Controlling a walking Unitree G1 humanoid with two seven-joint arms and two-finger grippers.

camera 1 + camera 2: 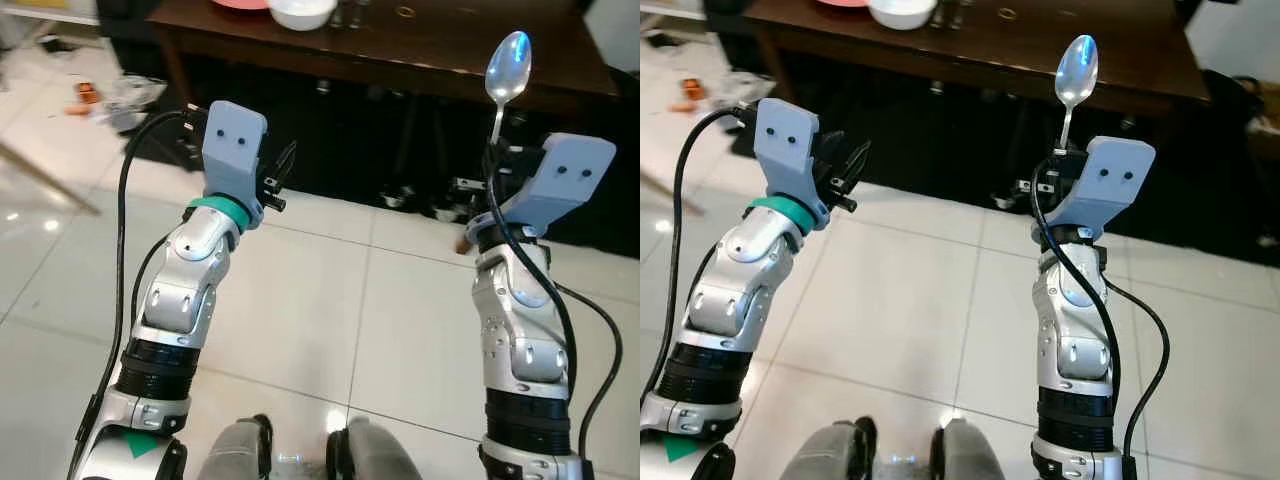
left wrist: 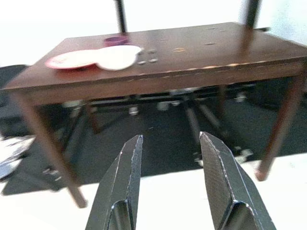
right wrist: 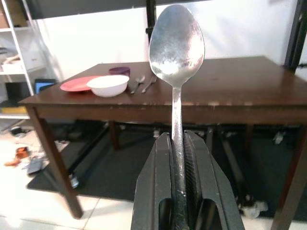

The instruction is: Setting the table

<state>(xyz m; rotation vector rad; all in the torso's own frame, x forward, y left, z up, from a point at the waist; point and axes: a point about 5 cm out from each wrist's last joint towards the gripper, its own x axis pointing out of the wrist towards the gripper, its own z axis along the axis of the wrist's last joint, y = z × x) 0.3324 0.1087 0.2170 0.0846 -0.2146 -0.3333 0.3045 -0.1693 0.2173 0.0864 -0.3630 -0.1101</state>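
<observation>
My right gripper (image 3: 176,143) is shut on the handle of a metal spoon (image 1: 507,68), which stands upright with its bowl up, short of the dark wooden table (image 1: 450,45). My left gripper (image 2: 170,153) is open and holds nothing, raised at the same height on the left. On the table's far left lie a white bowl (image 3: 107,85), a red plate (image 3: 75,84), a small purple cup (image 3: 119,70) and some cutlery (image 3: 142,82).
White tiled floor (image 1: 330,300) lies between me and the table. A dark mat and chair bases (image 3: 249,208) sit under the table. Clutter (image 1: 110,95) lies on the floor at the left, and white shelves (image 3: 19,57) stand beyond it.
</observation>
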